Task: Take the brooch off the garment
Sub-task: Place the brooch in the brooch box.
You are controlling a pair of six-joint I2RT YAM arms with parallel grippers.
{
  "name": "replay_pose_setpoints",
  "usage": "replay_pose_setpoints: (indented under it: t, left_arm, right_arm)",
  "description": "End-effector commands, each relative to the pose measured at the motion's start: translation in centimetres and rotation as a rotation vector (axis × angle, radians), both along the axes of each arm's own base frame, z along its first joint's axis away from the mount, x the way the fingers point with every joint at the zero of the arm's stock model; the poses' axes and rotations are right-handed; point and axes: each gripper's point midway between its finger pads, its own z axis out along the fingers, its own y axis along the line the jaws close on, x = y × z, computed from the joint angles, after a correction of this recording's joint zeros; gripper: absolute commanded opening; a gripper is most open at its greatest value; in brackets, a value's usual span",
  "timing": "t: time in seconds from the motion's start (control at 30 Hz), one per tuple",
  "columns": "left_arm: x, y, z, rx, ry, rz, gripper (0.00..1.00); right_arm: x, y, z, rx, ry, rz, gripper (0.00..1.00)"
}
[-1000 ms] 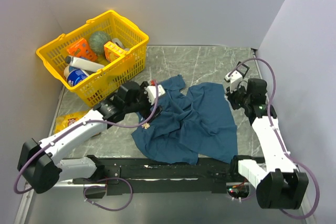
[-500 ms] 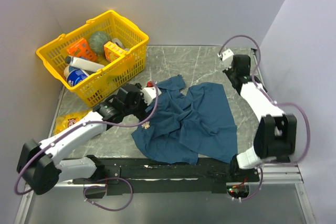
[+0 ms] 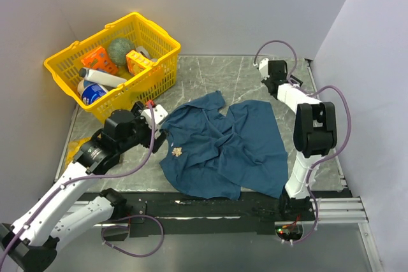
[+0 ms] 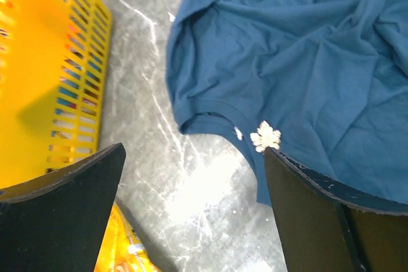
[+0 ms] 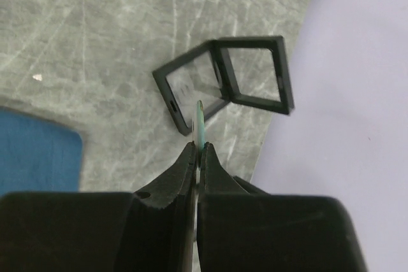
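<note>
Lying wrinkled — dark blue garment (image 3: 250,146), pale snowflake-like brooch (image 4: 265,137) near edge

Two-arm rig. Left arm (image 3: 60,192) and right arm (image 3: 290,97): white links joined by black housings, each trailed by a looping mauve cable (image 3: 340,119). Left hand (image 4: 194,151): broad black wedge fingers (image 4: 64,211). Right hand (image 5: 199,151): narrow, tapered black fingers (image 5: 172,179).
</note>
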Motion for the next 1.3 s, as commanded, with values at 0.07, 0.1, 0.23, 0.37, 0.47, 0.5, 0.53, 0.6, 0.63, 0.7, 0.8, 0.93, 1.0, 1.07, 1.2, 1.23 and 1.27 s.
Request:
replay_pose_setpoints:
  t: [0.07, 0.1, 0.23, 0.37, 0.47, 0.5, 0.53, 0.6, 0.63, 0.7, 0.8, 0.93, 1.0, 1.07, 1.2, 1.23, 1.27]
  left_arm:
    - [0.5, -1.1, -2.0, 0.007, 0.124, -0.053, 0.96]
    - [0.5, -1.4, -2.1, 0.002, 0.147, -0.071, 0.96]
    - [1.2, -1.8, -3.1, 0.012, 0.243, -0.090, 0.96]
    - [1.3, -1.7, -2.9, -0.007, 0.264, -0.104, 0.96]
    - [1.3, -1.4, -3.0, -0.026, 0.263, -0.102, 0.96]
    - [1.5, -1.3, -3.1, -0.027, 0.262, -0.099, 0.96]
    - [1.5, -1.2, -3.1, -0.030, 0.260, -0.093, 0.96]
    - [1.6, -1.0, -3.3, -0.033, 0.261, -0.087, 0.96]
    - [1.6, -1.0, -3.4, -0.035, 0.265, -0.086, 0.96]
    - [1.7, -1.0, -3.4, -0.037, 0.266, -0.084, 0.96]
    - [1.8, -1.0, -3.1, -0.045, 0.266, -0.086, 0.96]
    - [1.8, -1.0, -3.3, -0.045, 0.273, -0.087, 0.96]
    - [1.8, -1.0, -3.3, -0.047, 0.273, -0.087, 0.96]
    - [1.9, -0.9, -3.3, -0.048, 0.270, -0.083, 0.96]
    - [1.9, -0.9, -3.5, -0.049, 0.276, -0.081, 0.96]
    - [1.9, -0.9, -3.5, -0.052, 0.275, -0.082, 0.96]
    - [1.9, -1.0, -3.4, -0.051, 0.275, -0.084, 0.96]
  right_arm:
    - [2.9, -0.7, 1.3, -0.072, -0.085, 0.001, 0.00]
    - [3.1, -1.0, 1.2, -0.077, -0.083, -0.001, 0.00]
    - [3.9, -1.8, 1.2, -0.091, -0.094, -0.008, 0.00]
    - [4.6, -2.5, 0.3, -0.090, -0.078, -0.014, 0.00]
    - [5.1, -3.3, 0.0, -0.110, -0.073, -0.026, 0.00]
    - [5.2, -3.5, -0.2, -0.112, -0.069, -0.027, 0.00]
    - [5.4, -3.5, -0.2, -0.109, -0.071, -0.025, 0.00]
    - [5.5, -4.1, -0.9, -0.111, -0.055, -0.034, 0.00]
    - [5.7, -4.2, -0.8, -0.114, -0.057, -0.040, 0.00]
    - [5.8, -4.4, -1.5, -0.114, -0.044, -0.044, 0.00]
    - [6.2, -4.5, -1.6, -0.118, -0.048, -0.049, 0.00]
    - [6.4, -4.7, -1.7, -0.132, -0.053, -0.052, 0.00]
    - [6.5, -4.8, -1.7, -0.146, -0.055, -0.052, 0.00]
    - [6.5, -4.9, -2.1, -0.151, -0.045, -0.048, 0.00]
    - [6.4, -4.9, -2.4, -0.151, -0.037, -0.047, 0.00]
    - [6.3, -4.9, -2.5, -0.149, -0.037, -0.049, 0.00]
    - [6.3, -4.9, -2.6, -0.148, -0.031, -0.051, 0.00]
